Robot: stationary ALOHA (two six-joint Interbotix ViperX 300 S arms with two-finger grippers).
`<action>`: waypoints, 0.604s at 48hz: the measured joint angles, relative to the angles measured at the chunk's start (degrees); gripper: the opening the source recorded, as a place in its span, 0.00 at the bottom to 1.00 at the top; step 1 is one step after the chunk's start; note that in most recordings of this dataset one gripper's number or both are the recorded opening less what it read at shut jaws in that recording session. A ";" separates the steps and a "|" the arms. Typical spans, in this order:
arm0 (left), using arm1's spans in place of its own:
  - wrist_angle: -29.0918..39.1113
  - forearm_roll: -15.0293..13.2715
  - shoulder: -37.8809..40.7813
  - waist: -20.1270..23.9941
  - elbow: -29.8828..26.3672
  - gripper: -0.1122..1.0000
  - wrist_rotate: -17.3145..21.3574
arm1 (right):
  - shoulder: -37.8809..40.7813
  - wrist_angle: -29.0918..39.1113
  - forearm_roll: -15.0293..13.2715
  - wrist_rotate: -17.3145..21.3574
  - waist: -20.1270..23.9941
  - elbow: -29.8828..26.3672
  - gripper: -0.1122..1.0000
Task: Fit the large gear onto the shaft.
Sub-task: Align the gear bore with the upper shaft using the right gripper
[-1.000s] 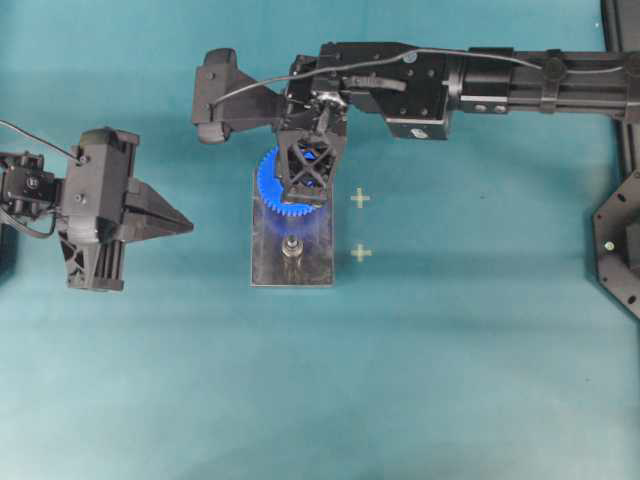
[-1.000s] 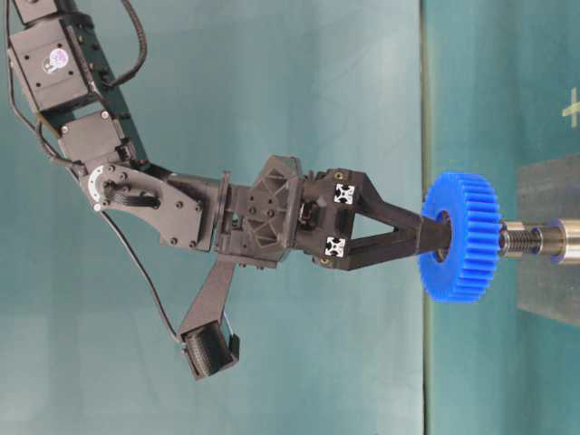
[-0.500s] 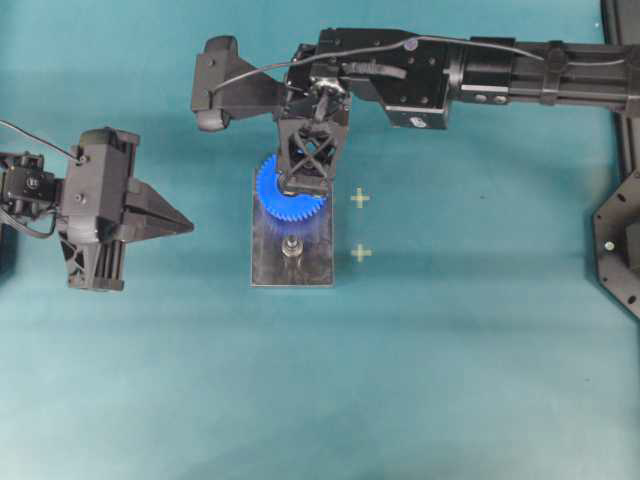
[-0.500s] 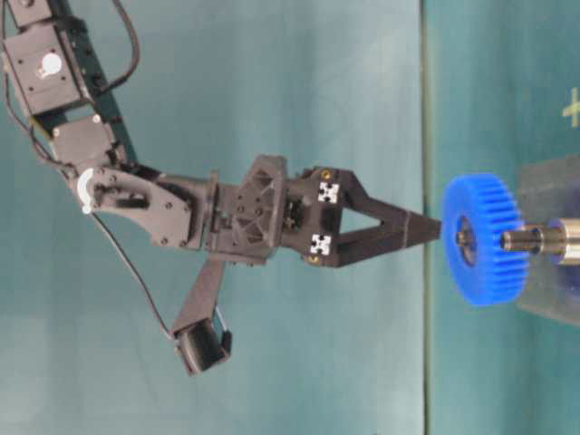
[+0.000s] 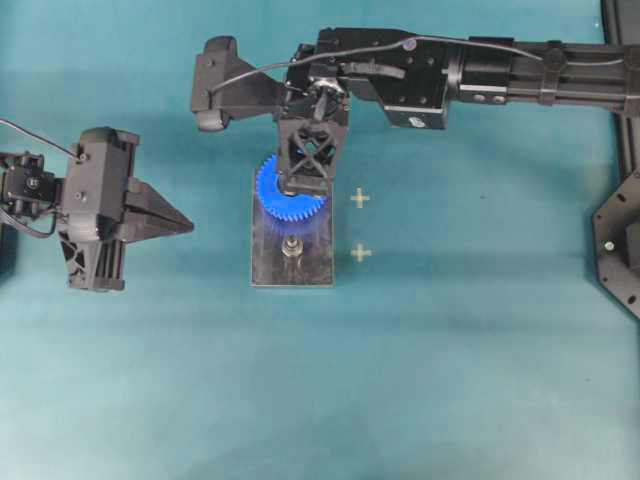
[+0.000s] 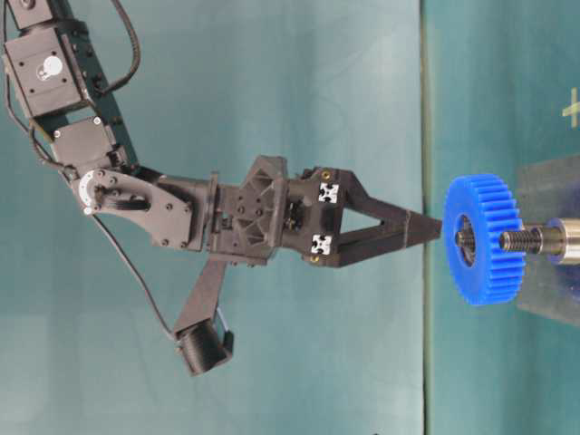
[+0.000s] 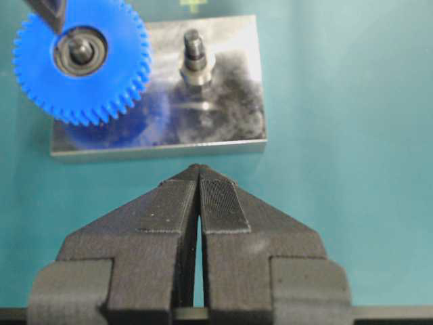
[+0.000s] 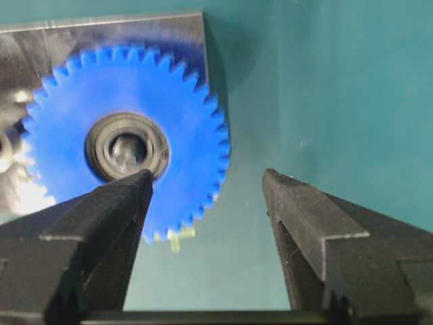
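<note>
The large gear is bright blue and lies flat over the far end of the grey plate. A shaft end shows inside the gear's bore. The second shaft stands bare on the near half of the plate. My right gripper is open just above the gear; one finger hangs over the hub and holds nothing. From table level, its fingertips stand just off the gear's face. My left gripper is shut and empty, to the left of the plate.
Two small yellow cross marks lie on the teal table just right of the plate. Black equipment stands at the right edge. The right arm spans the back of the table.
Three seconds ago my right gripper was shut on the gear's hub, above the shaft. The gear has gone down onto the shaft and the gripper has let go and opened.
</note>
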 measured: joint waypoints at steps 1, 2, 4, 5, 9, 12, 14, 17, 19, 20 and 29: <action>0.00 0.00 0.00 0.09 0.00 0.10 -0.09 | 0.00 -0.09 -0.09 0.00 -0.09 0.44 0.73; 0.00 0.00 0.00 0.00 0.00 0.10 -0.09 | 0.00 -0.18 0.00 0.00 -0.09 0.62 0.73; 0.00 0.00 0.00 0.09 0.00 0.10 -0.09 | 0.00 -0.35 0.09 0.00 0.00 1.05 0.73; 0.00 0.00 0.00 0.00 0.00 0.10 -0.09 | 0.00 -0.53 0.00 0.00 0.00 1.14 0.73; -0.09 0.00 0.00 0.09 0.00 0.10 -0.09 | -0.09 -1.23 0.09 0.00 0.00 1.58 0.73; -0.09 0.00 0.00 0.09 0.00 0.10 -0.09 | -0.09 -1.76 0.09 0.00 0.00 2.02 0.73; -0.18 0.00 0.09 0.09 0.00 0.10 -0.09 | -0.09 -1.85 0.00 0.00 -0.09 2.11 0.73; -0.18 0.00 0.09 0.00 0.00 0.10 -0.09 | -0.09 -1.93 0.09 0.00 -0.09 2.20 0.73; -0.18 0.00 0.09 0.00 0.00 0.10 -0.09 | -0.09 -1.93 0.09 0.00 -0.09 2.20 0.73; -0.18 0.00 0.09 0.09 0.00 0.10 -0.09 | -0.09 -1.93 0.09 0.00 -0.09 2.20 0.73; -0.18 0.00 0.35 0.00 0.09 0.10 -0.09 | -0.26 -1.85 0.09 0.00 -0.09 2.20 0.73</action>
